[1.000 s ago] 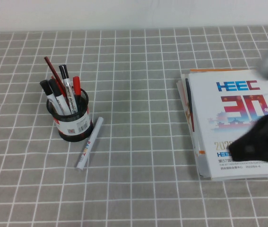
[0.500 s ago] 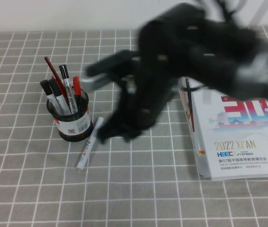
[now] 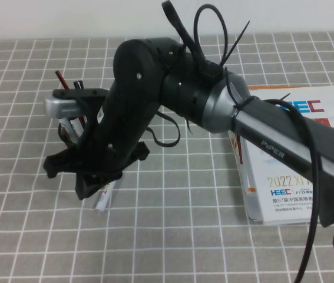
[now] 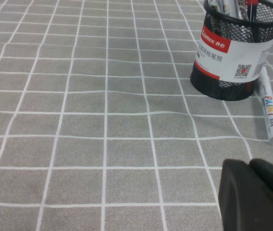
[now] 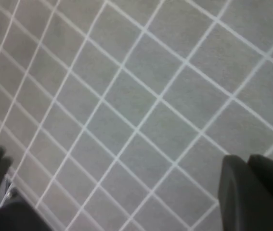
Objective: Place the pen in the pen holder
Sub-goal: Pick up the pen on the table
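Pen (image 4: 270, 109): lies flat on the worktop (image 3: 202, 236), just beside the foot of the pen holder (image 4: 236, 54), mostly hidden under the right gripper (image 3: 69, 177) in the high view. Looks thick, white and silvery, with red and blue lettering along the barrel.

Right gripper: hovers low over pen and holder, fingers (image 3: 87, 187) spread wide, holding nothing. Left gripper (image 4: 252, 197): sits low at the near left edge of the worktop; cannot tell its grip.

Risks, as a judgement: could clip the crowded holder and tip it, being so close; could pinch the round barrel off-centre and roll it away; could jam the pen on the markers already inside.
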Robot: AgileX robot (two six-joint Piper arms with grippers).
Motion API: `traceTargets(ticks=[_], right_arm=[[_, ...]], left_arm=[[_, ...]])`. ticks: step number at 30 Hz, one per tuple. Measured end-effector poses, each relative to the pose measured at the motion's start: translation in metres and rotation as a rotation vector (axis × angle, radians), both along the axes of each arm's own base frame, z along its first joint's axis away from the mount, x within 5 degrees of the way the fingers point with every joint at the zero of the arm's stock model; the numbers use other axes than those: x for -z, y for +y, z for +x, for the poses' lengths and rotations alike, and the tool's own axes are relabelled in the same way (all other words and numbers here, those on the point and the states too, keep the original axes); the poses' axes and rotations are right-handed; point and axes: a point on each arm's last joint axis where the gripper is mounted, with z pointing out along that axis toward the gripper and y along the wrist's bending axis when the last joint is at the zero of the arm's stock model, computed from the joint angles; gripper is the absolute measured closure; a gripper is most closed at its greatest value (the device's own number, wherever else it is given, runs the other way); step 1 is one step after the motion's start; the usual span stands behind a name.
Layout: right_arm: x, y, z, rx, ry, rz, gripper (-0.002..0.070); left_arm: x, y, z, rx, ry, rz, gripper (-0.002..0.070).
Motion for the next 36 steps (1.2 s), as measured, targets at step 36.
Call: traceTargets(ticks=[36], right_arm=[[0.039, 0.013, 0.031, 0.584, -0.093, -0.076, 0.069]], left_arm=[[0.0, 0.0, 0.0, 0.0, 0.0, 0.0, 0.0678]])
